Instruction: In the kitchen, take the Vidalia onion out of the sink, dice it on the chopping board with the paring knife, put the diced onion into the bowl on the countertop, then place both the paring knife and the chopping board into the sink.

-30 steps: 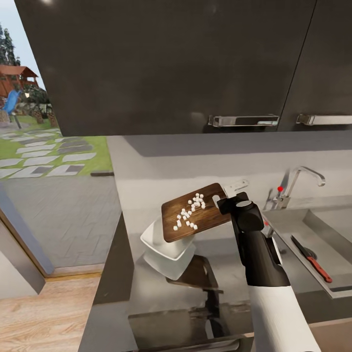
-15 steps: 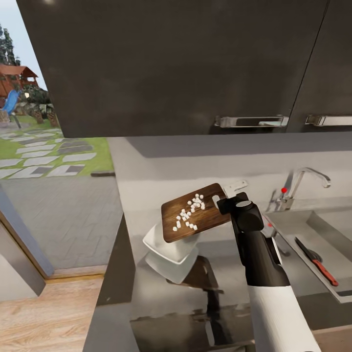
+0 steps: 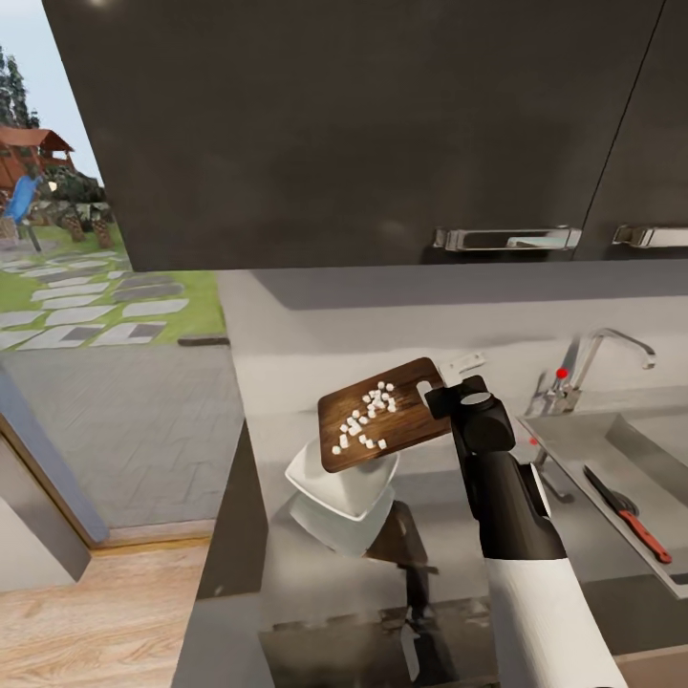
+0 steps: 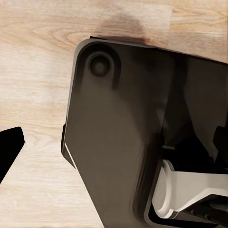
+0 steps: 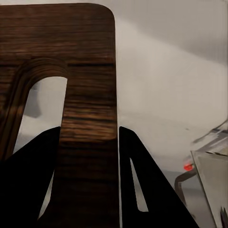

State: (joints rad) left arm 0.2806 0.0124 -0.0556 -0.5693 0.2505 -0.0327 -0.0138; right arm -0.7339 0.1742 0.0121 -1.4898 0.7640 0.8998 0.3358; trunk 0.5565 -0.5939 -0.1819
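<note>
Claw (image 5: 88,142) of the right arm is clenched on the slotted end of the chopping board (image 3: 382,415), holding it lifted and tilted over the white bowl (image 3: 342,483) on the grey counter (image 3: 420,573). Diced onion (image 3: 366,418) lies scattered on the board. Far right, the paring knife (image 3: 626,514) rests in the sink (image 3: 573,440), near the tap (image 3: 597,358). I cannot tell the left claw's state.

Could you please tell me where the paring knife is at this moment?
In the head view, the paring knife lies at the far right in the sink's basin, below the tap and well to the right of the right gripper holding the chopping board.
</note>
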